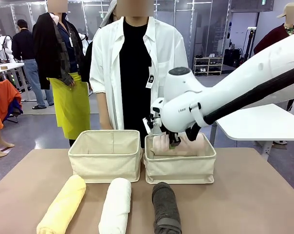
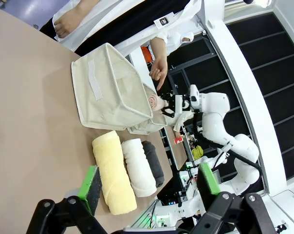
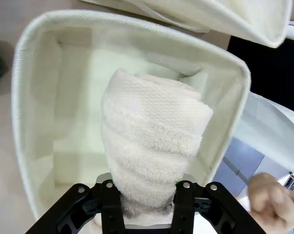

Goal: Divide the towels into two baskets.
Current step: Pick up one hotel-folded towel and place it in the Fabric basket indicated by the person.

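right wrist view: right gripper (image 3: 143, 192) clamps pink towel (image 3: 152, 131) in right basket (image 3: 27, 122). next move, likely: let go, lift clear. left gripper (image 2: 149, 184) wide, empty

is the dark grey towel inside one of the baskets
No, the dark grey towel lies on the table in front of the right-hand basket, beside the white towel.

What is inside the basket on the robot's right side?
The pink towel, clamped in the right gripper, reaches down into the basket. Nothing else shows inside; the floor under the towel is hidden.
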Robot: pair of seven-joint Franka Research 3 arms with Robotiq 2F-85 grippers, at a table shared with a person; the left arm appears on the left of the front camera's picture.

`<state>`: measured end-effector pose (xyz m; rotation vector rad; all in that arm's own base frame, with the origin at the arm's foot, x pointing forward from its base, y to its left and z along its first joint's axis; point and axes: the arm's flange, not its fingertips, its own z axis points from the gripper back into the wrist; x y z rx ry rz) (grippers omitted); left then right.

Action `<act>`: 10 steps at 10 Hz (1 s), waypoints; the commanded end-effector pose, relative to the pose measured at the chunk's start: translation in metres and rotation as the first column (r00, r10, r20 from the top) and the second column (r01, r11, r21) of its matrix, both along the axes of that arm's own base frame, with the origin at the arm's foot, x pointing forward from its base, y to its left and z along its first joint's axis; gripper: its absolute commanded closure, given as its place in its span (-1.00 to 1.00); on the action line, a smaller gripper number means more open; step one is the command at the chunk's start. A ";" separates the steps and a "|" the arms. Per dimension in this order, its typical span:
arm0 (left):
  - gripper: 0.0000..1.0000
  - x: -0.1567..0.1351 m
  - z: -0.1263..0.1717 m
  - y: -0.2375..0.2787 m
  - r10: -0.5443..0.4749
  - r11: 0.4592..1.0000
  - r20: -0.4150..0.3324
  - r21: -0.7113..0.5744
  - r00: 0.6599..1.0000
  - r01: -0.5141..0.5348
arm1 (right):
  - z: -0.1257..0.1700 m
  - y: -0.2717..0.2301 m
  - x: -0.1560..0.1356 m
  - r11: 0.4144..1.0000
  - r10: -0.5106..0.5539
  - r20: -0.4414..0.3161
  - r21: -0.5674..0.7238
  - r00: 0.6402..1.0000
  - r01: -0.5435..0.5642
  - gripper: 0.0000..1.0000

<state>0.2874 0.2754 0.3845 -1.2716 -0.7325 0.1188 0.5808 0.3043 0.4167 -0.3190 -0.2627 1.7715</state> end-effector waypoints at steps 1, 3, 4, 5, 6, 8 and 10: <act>-1.00 -0.003 0.001 0.002 0.002 1.000 0.007 -0.007 1.000 -0.002 | -0.011 0.007 0.009 1.000 -0.007 0.044 -0.001 0.999 0.007 0.26; -1.00 -0.003 0.001 0.002 0.002 1.000 0.007 -0.007 1.000 -0.002 | -0.029 0.007 0.017 1.000 -0.006 0.030 -0.013 1.000 0.006 0.11; -1.00 -0.003 0.001 0.002 0.002 1.000 0.007 -0.007 1.000 -0.002 | -0.029 0.007 0.016 1.000 -0.007 0.028 -0.008 1.000 0.007 -0.16; -1.00 -0.003 0.001 0.002 0.002 1.000 0.007 -0.007 1.000 -0.002 | -0.026 0.007 0.014 1.000 -0.008 0.027 -0.012 1.000 0.008 -0.52; -1.00 -0.003 0.001 0.002 0.002 1.000 0.007 -0.007 1.000 -0.002 | -0.025 0.008 0.012 1.000 0.008 0.019 -0.024 1.000 -0.008 -0.79; -1.00 -0.003 0.001 0.002 0.002 1.000 0.007 -0.007 1.000 -0.002 | -0.025 0.008 0.008 0.999 -0.002 0.020 -0.032 1.000 0.003 -1.00; -1.00 -0.003 0.001 0.002 0.002 1.000 0.007 -0.007 1.000 -0.002 | -0.019 0.001 -0.002 0.999 -0.001 0.020 -0.038 1.000 0.002 -1.00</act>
